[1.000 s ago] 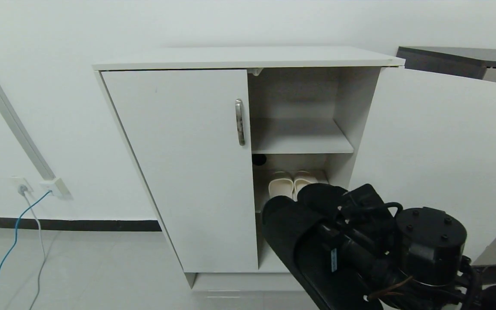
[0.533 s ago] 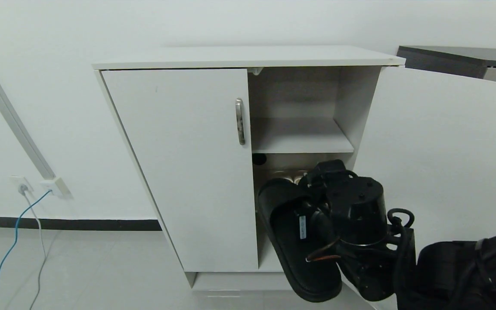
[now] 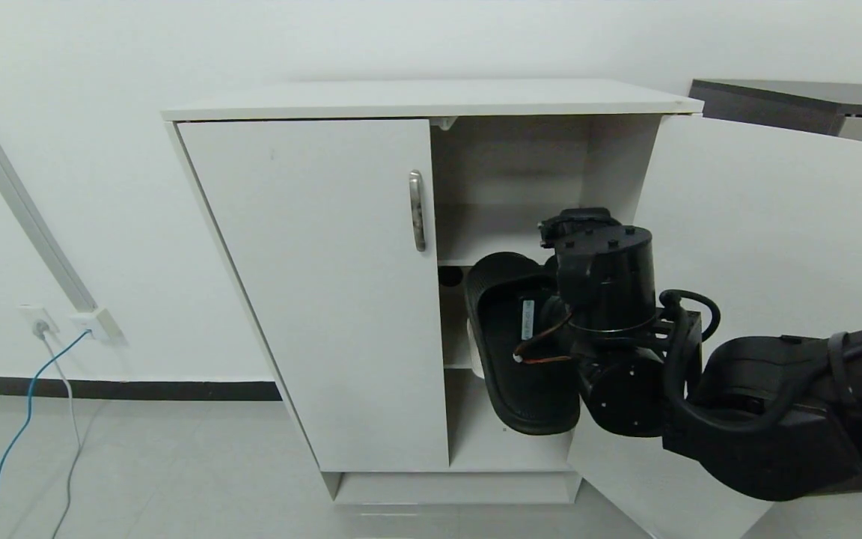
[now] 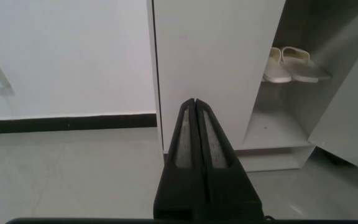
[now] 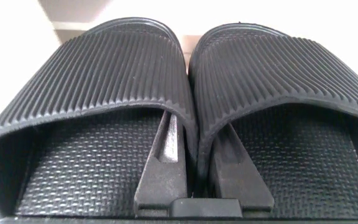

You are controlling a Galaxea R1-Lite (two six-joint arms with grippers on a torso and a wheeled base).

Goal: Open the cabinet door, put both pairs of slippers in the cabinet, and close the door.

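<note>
Two black slippers [image 3: 524, 352] clamped in right gripper [image 5: 196, 127] at open cabinet [image 3: 431, 99], left gripper [image 4: 194, 107] closed empty, cream pair [image 4: 293, 62] shelved.

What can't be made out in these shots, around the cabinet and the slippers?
- Head view: the white slippers are almost wholly hidden behind the black slippers and the right arm.
- Head view: how the right hand grips, covered by its own wrist.
- Right wrist view: the cabinet ahead, blocked by the black slippers.
- All views: whatever lies behind the shut left door.
</note>
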